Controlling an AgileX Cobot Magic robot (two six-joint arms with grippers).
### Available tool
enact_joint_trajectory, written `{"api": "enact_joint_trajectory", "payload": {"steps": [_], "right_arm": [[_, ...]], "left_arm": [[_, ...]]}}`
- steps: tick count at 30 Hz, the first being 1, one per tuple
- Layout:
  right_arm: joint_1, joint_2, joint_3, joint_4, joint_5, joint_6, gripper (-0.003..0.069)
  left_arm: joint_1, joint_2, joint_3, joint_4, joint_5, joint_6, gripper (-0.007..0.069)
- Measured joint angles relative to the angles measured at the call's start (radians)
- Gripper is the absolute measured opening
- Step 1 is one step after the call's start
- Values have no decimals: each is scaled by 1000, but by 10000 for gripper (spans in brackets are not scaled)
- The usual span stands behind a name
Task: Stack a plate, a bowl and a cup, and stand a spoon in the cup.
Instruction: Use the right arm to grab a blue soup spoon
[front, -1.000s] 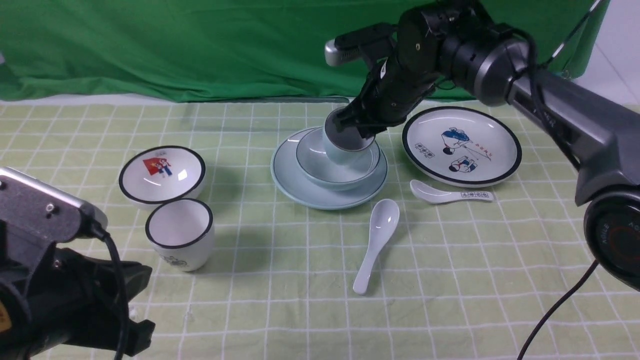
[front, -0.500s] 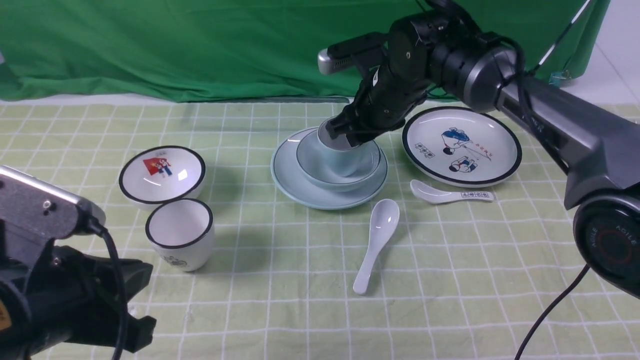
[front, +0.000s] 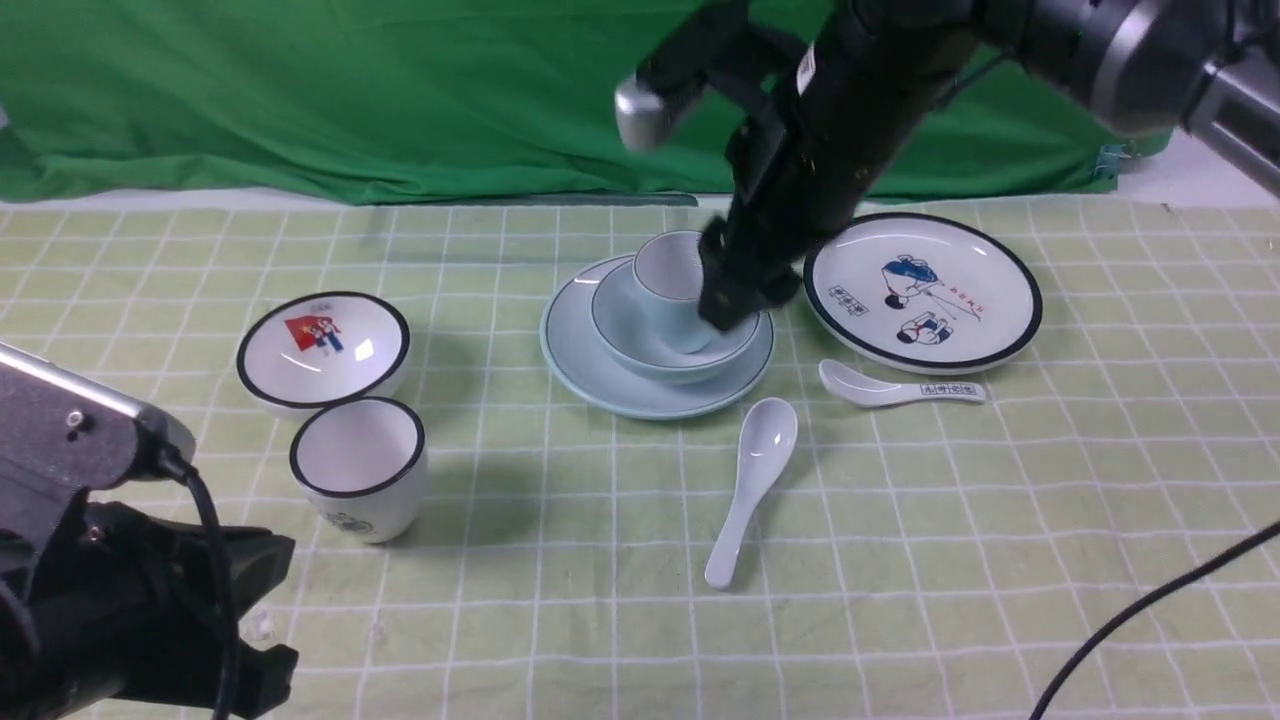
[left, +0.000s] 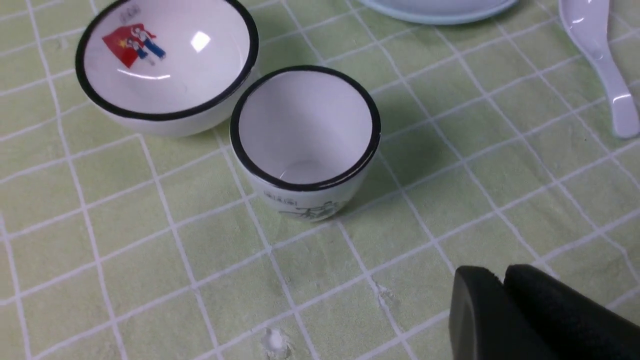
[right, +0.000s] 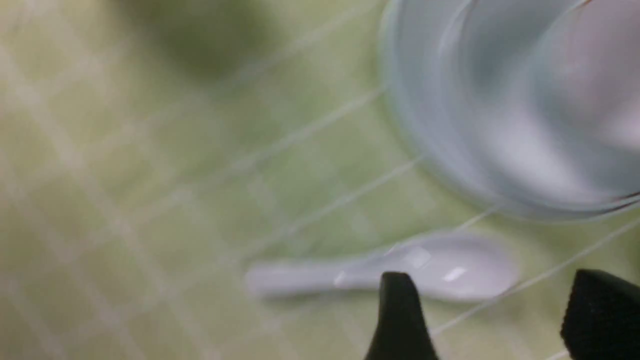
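Lying just in front of the plate (front: 570, 352), the spoon (front: 750, 490) points its handle away from it; the right gripper (front: 745, 300), jaws released and empty, hangs above the plate's right side, the closer arm.

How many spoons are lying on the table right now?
2. A plain spoon lies in front of the stacked pale plate; a printed spoon lies in front of the picture plate. None looks hidden.

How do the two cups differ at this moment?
The pale blue-green cup sits in the bowl on the plate; the white cup stands on the cloth. The white cup has a thick black rim and a printed side; the pale blue-green cup shows neither. Both are handleless and white inside.
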Motion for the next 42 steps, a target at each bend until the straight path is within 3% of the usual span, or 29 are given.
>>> {"api": "enact_joint_trajectory", "payload": {"steps": [6, 11, 15, 20, 24, 26, 29, 32, 35, 38, 42], "right_arm": [[16, 19, 291, -46, -138, -234, 456], [64, 24, 348, -88, -264, -416, 456], [90, 54, 350, -93, -309, -464, 439], [103, 62, 347, -94, -297, -472, 319], [108, 63, 343, -91, -291, -472, 129], [108, 63, 341, -91, -295, -472, 105], [108, 60, 341, -92, -302, -472, 141], [108, 57, 341, -99, -319, -480, 276], [108, 54, 345, -102, -316, -590, 381], [108, 56, 347, -104, -317, -708, 400], [108, 70, 343, -103, -317, -771, 385]], "left_arm": [[0, -80, 0, 0, -38, 0, 26], [0, -103, 0, 0, -41, 0, 31], [0, -105, 0, 0, -42, 0, 35], [0, -105, 0, 0, -44, 0, 38], [0, -105, 0, 0, -44, 0, 43], [0, -105, 0, 0, -44, 0, 44], [0, -105, 0, 0, -44, 0, 47], [0, -105, 0, 0, -44, 0, 51], [0, -105, 0, 0, -44, 0, 56], [0, -105, 0, 0, -44, 0, 58], [0, -105, 0, 0, -44, 0, 60]]}}
